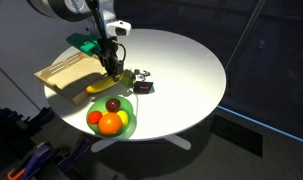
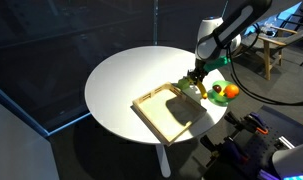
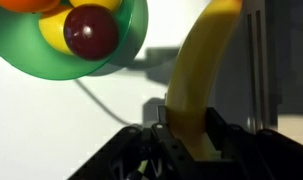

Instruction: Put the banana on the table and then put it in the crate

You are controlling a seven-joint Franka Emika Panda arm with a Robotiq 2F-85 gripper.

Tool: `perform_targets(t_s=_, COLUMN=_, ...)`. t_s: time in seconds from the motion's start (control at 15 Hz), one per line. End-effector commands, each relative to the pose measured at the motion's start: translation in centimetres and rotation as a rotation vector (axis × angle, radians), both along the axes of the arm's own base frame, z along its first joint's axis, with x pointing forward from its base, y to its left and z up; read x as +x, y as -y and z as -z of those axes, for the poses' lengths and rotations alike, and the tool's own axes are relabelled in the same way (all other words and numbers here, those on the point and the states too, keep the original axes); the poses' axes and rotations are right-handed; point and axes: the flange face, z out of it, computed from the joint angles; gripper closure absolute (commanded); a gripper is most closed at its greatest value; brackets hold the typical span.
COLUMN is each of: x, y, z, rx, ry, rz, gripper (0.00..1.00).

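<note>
Banana (image 3: pixel 196 80) sits in fingers (image 3: pixel 223 130) between crate (image 1: pixel 56 75) and green plate (image 3: pixel 26 50).

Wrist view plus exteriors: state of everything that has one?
Robotiq gripper: shut on the banana.
Curved yellow banana: held between the fingers, outside the crate; lifted or resting, cannot tell.
Shallow light-wood crate: empty, flat on the table.
Round green plate: loaded with round fruits.
Round white table: upright, carrying crate and plate.

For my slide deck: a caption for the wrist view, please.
Hand holding the banana over the table, green plate of fruit upper left.
</note>
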Motion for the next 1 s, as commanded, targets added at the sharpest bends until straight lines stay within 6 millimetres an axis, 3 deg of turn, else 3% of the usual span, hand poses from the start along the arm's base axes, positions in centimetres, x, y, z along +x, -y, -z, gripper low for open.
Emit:
perform_targets(t_s=0.0, x=-0.7, y=-1.5, z=-2.1, rx=-0.008, ry=-0.002, rz=-0.026, gripper=0.83)
perform_targets(t_s=0.4, x=-0.7, y=-4.7, z=-2.7, rx=0.024, ry=0.001, rz=-0.092, gripper=0.83)
perform_targets(t_s=0.93, x=-0.4, y=-8.8, z=-1.4, rx=0.06, ry=-0.001, rz=-0.134, gripper=0.83)
